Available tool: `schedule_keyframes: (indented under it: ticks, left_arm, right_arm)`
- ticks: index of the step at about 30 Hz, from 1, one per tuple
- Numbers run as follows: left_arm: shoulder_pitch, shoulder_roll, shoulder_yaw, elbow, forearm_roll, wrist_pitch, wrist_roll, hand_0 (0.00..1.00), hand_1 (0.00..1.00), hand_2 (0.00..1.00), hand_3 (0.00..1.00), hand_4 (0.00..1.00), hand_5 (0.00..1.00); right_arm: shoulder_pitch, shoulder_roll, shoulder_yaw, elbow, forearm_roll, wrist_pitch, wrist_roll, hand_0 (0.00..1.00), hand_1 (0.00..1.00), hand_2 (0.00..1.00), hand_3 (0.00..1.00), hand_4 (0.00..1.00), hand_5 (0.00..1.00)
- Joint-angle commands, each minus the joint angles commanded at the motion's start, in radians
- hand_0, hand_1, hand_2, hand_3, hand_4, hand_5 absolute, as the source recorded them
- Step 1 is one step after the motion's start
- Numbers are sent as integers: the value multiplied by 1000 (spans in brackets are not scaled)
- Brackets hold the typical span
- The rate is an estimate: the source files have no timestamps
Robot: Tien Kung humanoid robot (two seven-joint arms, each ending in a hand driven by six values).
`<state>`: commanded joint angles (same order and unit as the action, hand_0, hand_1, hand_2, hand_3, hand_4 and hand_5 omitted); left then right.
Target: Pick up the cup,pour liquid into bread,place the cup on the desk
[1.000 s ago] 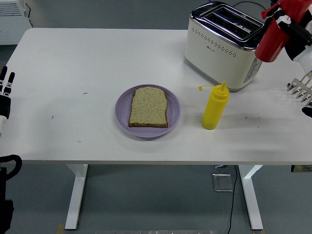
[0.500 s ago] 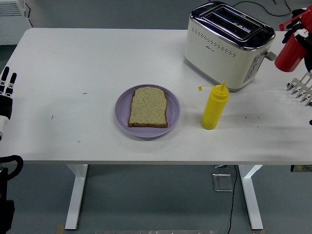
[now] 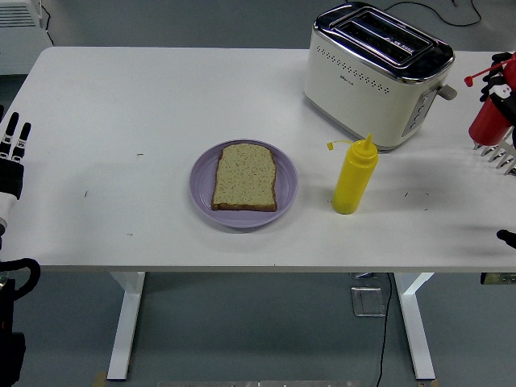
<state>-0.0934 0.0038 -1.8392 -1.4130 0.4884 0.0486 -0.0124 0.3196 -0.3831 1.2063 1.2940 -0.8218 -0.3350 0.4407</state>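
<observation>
Fingers (image 3: 500, 87) of right hand (image 3: 501, 95) grip red bottle (image 3: 488, 122) — left hand (image 3: 11, 157) resting.

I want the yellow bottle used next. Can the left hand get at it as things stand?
Probably not easily: the left hand rests at the far left edge, and the plate with bread lies before the yellow bottle.

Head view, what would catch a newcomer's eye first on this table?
Probably the slice of bread on the purple plate near the table's middle, with the bright yellow squeeze bottle upright just right of it. Behind the bottle stands a cream and chrome toaster, and at the far right edge the right hand grips a red bottle.
</observation>
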Motion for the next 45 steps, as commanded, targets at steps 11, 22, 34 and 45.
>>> schedule_keyframes:
  ticks: [11,22,34,45]
  left_arm:
    - [-2,2,-2,0,1,0,-1,792,749,751,711,505,988]
    - [-6,1,-6,0,1,0,-1,793,750,752,713,507,988]
    - [-8,0,-7,1,1,0,-2,796,752,753,713,508,988]
    - [-7,-2,-6,1,1,0,-2,796,753,753,713,510,990]
  right_arm:
    - [-4,32,-141,-63,122,-71,143,313,247,330,410,381,346]
    - [12,38,-242,-136,158,-106,205,317,250,332,412,389,344]
    - [42,58,-343,-200,159,-128,205,320,250,329,410,396,397]
    - [88,98,-402,-269,162,-137,205,319,249,328,408,393,405]
